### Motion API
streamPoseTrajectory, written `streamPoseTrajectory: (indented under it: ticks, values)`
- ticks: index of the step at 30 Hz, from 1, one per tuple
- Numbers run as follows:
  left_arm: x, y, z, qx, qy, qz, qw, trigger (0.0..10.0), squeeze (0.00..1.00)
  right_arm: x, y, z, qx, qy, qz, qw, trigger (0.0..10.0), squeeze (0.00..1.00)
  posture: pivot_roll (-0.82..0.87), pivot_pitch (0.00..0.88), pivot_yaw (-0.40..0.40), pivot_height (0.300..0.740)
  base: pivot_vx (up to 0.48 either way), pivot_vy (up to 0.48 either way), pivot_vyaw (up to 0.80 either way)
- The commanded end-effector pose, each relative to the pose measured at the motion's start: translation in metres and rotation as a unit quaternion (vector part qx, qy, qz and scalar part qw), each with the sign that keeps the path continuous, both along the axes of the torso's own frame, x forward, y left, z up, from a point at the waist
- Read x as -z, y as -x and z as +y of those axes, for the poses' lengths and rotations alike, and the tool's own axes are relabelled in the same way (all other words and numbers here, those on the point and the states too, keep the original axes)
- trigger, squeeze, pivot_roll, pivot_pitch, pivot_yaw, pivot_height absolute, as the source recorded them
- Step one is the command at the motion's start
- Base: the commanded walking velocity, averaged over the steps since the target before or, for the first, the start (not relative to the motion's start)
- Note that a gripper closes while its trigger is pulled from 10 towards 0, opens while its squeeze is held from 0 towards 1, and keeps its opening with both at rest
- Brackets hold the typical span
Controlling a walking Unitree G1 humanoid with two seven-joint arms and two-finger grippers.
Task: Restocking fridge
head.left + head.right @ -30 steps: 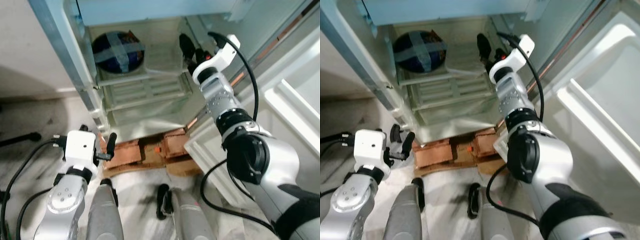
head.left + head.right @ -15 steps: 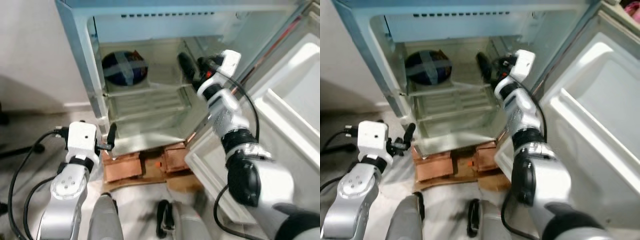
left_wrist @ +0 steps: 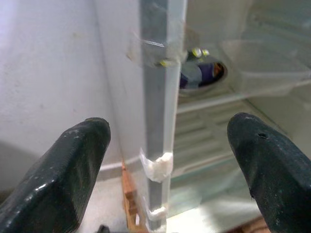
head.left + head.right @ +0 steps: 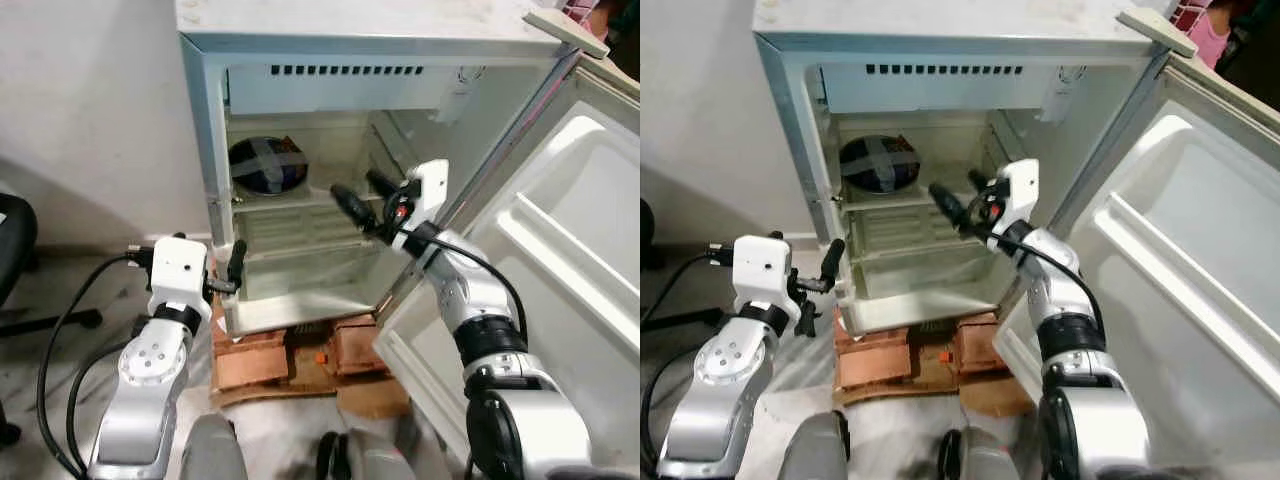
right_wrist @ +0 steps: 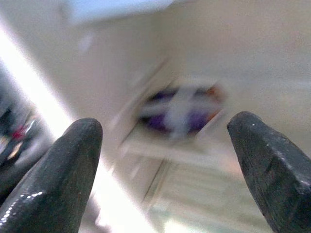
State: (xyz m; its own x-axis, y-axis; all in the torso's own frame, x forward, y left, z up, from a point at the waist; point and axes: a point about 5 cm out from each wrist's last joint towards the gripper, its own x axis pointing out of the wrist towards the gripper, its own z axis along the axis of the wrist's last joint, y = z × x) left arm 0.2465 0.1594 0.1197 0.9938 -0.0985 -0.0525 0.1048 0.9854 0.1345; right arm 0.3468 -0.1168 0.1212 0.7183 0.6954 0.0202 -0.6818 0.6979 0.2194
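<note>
A small fridge [image 4: 208, 150] stands open, its door [image 4: 560, 260] swung out to the right. On its upper shelf, at the left, lies a dark blue bundle [image 4: 266, 165] crossed with grey tape, which looks blurred [image 5: 182, 108] in the right wrist view. My right gripper [image 4: 362, 195] hangs in front of the fridge's interior at shelf height, open, nothing between its fingers. My left gripper [image 4: 232, 272] is low, beside the fridge's left front edge, and open. In the left wrist view that edge [image 3: 160, 97] stands between the two fingers [image 3: 73, 165].
The fridge rests on bricks [image 4: 250, 360] with cardboard [image 4: 370, 400] under its front. The lower shelves and bottom tray [image 4: 300, 285] hold nothing. A black chair [image 4: 15, 230] and a cable [image 4: 60, 320] lie on my left. The open door blocks the right side.
The camera has tilted up, so the whole fridge shows now. My right gripper has drawn back from deep inside toward the fridge's front. The left gripper keeps beside the left edge.
</note>
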Motion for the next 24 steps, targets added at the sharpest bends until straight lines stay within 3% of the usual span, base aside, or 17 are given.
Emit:
streamPoseTrajectory:
  ticks: [1,5,11,13,18,24]
  values:
    - [0.006,0.003,0.0,-0.003,0.002,0.006,1.0,10.0,0.0,0.005,0.004,-0.001,-0.024,0.02,0.01,0.999,10.0,0.0,0.18,0.066,-0.132,0.74,0.0,0.0,0.0]
    - [0.017,0.012,0.009,-0.022,-0.003,0.023,0.999,10.0,0.0,0.025,0.012,0.004,-0.042,0.067,0.041,0.996,10.0,0.0,0.18,0.076,-0.131,0.74,0.0,0.0,0.0]
    - [0.017,0.021,0.01,-0.028,-0.003,0.024,0.999,10.0,0.0,0.04,0.007,0.017,-0.051,0.115,0.08,0.989,10.0,0.0,0.2,0.127,-0.134,0.74,0.0,0.0,0.0]
    - [0.017,0.022,0.01,-0.029,-0.002,0.024,0.999,10.0,0.0,0.041,0.007,0.019,-0.052,0.12,0.085,0.988,10.0,0.0,0.2,0.127,-0.134,0.74,0.0,0.0,0.0]
    - [0.015,0.041,0.012,-0.026,-0.001,0.034,0.999,10.0,0.0,0.048,0.003,0.03,-0.039,0.165,0.108,0.98,10.0,0.0,0.22,0.209,-0.13,0.74,0.0,0.0,0.0]
    - [0.007,0.054,0.016,-0.036,0.0,0.037,0.999,10.0,0.0,0.04,-0.004,0.048,-0.036,0.177,0.094,0.979,10.0,0.0,0.24,0.277,-0.139,0.74,0.0,0.0,0.0]
